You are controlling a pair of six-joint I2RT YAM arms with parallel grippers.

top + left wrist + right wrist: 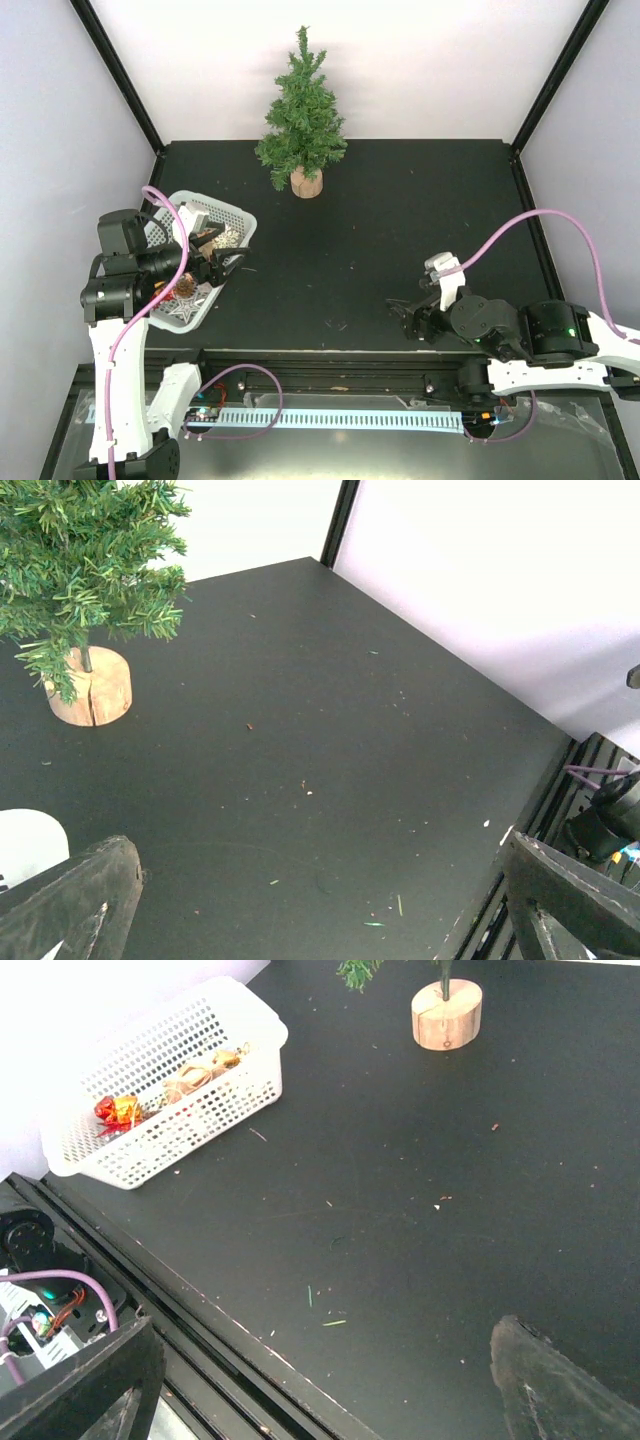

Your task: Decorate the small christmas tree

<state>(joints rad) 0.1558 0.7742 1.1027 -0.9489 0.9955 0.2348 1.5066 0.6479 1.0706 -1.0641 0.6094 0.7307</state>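
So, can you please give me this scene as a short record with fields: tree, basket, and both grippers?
tree: small christmas tree, upright at far centre of table, undecorated
basket: white basket, left side, holds red and gold ornaments
left gripper: over the basket's edge, jaws open, empty
right gripper: raised at near right, jaws open, empty

Left claw (pixel 222 258) and right claw (pixel 403 318), both wide open and empty.

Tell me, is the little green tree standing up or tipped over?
Upright: the small green bristly christmas tree stands on its round light-brown wood-slice base, flat on the black table.
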